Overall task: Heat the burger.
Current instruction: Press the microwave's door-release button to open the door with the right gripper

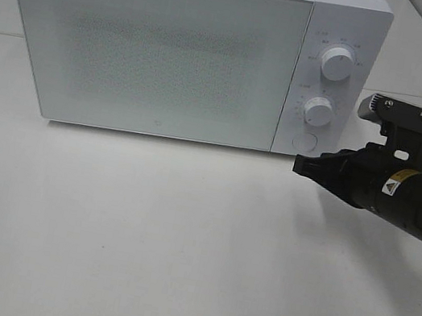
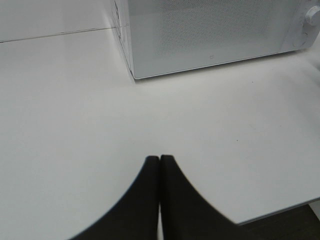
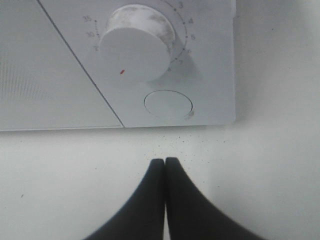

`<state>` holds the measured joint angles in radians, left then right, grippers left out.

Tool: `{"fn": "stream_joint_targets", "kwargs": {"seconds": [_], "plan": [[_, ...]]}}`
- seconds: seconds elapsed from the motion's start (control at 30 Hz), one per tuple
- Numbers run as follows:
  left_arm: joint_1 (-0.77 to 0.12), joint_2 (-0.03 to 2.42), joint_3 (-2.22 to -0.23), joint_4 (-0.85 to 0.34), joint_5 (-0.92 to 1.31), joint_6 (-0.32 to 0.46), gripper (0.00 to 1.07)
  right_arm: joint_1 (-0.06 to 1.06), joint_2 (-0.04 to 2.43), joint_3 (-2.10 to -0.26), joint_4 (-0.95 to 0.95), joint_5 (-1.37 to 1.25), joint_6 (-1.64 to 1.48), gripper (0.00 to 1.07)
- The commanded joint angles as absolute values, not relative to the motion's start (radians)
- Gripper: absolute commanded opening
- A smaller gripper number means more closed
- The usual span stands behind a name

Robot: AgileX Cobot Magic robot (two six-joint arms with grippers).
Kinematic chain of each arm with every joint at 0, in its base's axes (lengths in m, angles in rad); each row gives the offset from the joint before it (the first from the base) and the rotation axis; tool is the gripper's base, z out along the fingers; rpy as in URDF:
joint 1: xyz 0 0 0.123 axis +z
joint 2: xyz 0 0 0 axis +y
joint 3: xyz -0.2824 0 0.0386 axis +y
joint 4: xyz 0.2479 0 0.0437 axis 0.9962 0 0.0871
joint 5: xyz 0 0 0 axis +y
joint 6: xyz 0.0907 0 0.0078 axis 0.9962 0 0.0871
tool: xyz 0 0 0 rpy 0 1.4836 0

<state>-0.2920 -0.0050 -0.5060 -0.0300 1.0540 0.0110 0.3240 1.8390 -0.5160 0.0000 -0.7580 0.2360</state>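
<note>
White microwave (image 1: 164, 52) stands on a white table (image 1: 173, 282), door (image 1: 156, 54) closed flush.

Location of the burger: not visible in any view. The dotted door panel gives no sight of the interior, and the table surface that shows carries nothing else. It is either inside the oven or outside the pictures; which of these cannot be told.

Orientation of the burger: cannot be determined. Neither which way it points nor its long axis can be reported while it is hidden.

Right pincer (image 1: 298, 164): clenched, tips pressed together, grasping nothing. It sits low over the table, aimed at the round button (image 3: 168, 104) below the lower dial (image 1: 318, 110), near it but apart from the oven front in the right wrist view.

Left pincer (image 2: 159, 159): clenched and empty, above bare table, well apart from the oven's front corner.

Progress, as a judgement: no sign of heating is visible. The closed tips suit a push on the round button. If the burger is inside, setting the dials and starting are left; if not, opening, loading and closing come first.
</note>
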Motion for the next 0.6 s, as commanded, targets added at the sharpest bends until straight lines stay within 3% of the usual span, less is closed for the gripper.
{"fn": "stream_joint_targets", "kwargs": {"seconds": [0.03,0.27,0.6], "plan": [[-0.288,-0.026,-0.504,-0.026,1.041,0.013,0.0,0.328,1.861,-0.518,0.0,-0.826,0.348,0.0],[-0.288,-0.026,-0.504,-0.026,1.041,0.013,0.0,0.328,1.923,-0.518,0.0,-0.946,0.529,0.0],[-0.288,-0.026,-0.504,-0.026,1.041,0.013,0.0,0.328,1.927,-0.534,0.139,-0.96,0.695,0.0]]}}
